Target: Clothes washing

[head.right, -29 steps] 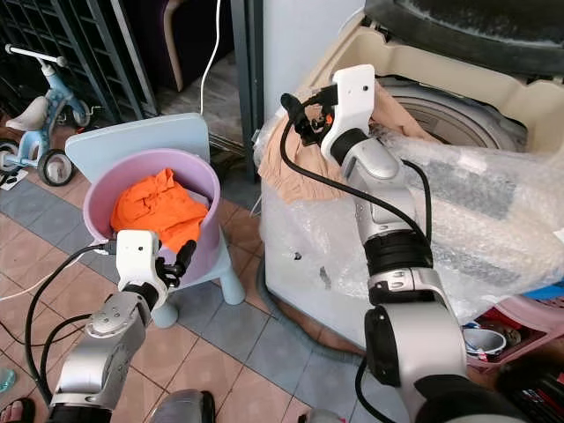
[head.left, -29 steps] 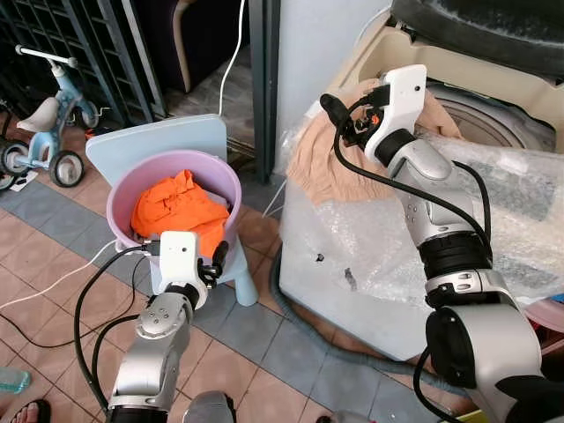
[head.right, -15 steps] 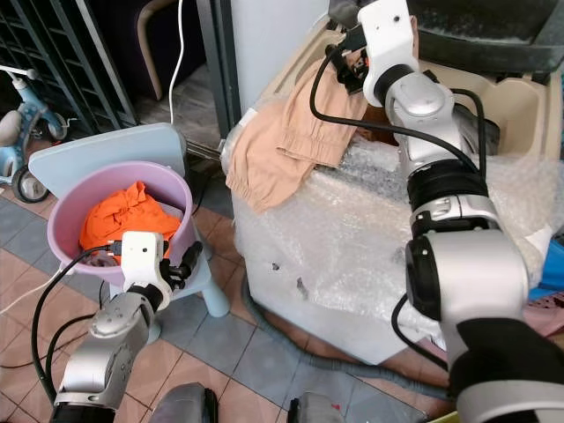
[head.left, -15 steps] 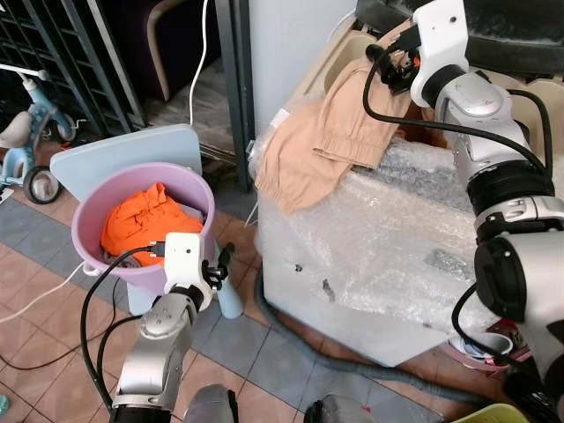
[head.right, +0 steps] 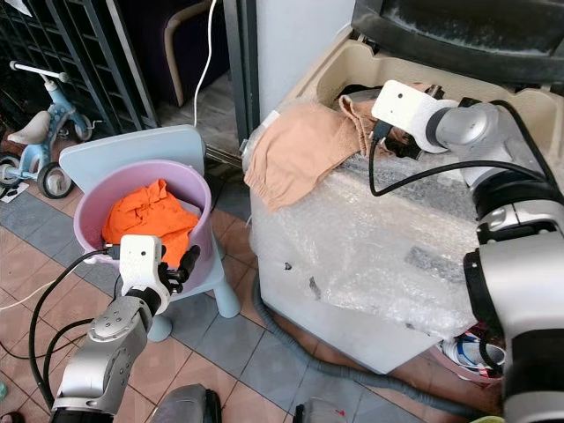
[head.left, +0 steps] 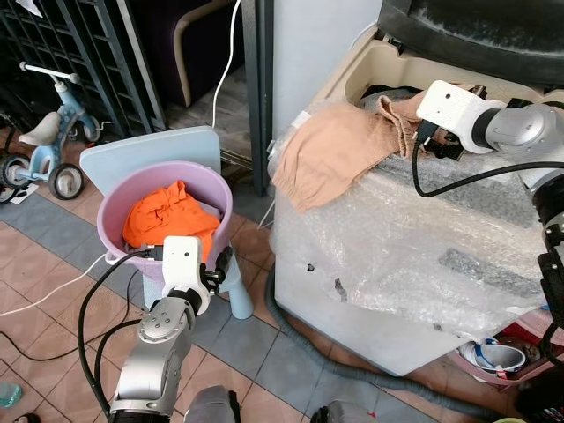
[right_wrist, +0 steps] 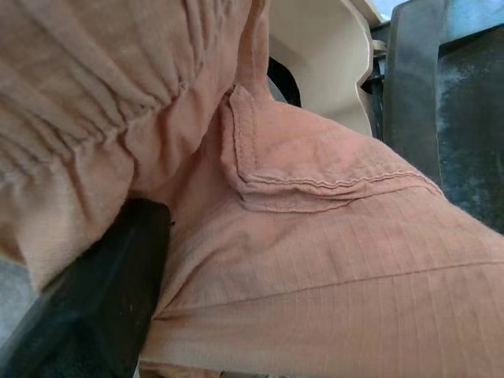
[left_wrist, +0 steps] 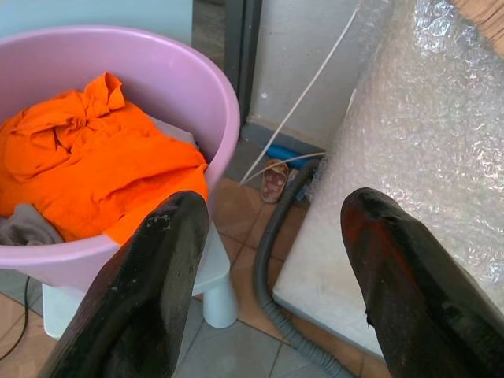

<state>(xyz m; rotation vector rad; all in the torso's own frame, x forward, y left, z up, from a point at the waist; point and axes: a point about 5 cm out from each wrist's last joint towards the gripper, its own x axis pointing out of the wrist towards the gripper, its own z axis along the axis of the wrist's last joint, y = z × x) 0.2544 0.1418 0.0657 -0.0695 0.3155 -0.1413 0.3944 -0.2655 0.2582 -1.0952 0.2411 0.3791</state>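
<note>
A tan garment [head.left: 339,154] lies draped over the front left corner of the bubble-wrapped washing machine [head.left: 397,256], one end reaching toward the open tub. My right gripper [head.left: 434,141] is at that end, over the tub's rim, shut on the cloth. In the right wrist view the tan garment [right_wrist: 339,260] lies folded over one black finger [right_wrist: 94,307]. A purple basin [head.left: 119,189] holds orange clothes [head.left: 167,216]. My left gripper [head.left: 220,263] hangs open beside the basin's front rim, with nothing between its fingers [left_wrist: 150,291].
The basin stands on a light-blue child's chair [head.left: 150,150]. A grey hose [head.left: 300,326] runs along the tiled floor at the machine's base. A tricycle [head.left: 48,132] stands at the far left by a black gate. The machine's dark lid [head.left: 476,26] is raised.
My right gripper has come down from near the lid to the tub's rim, drawing the garment's end with it. The camera has shifted. The left arm has stayed put.
</note>
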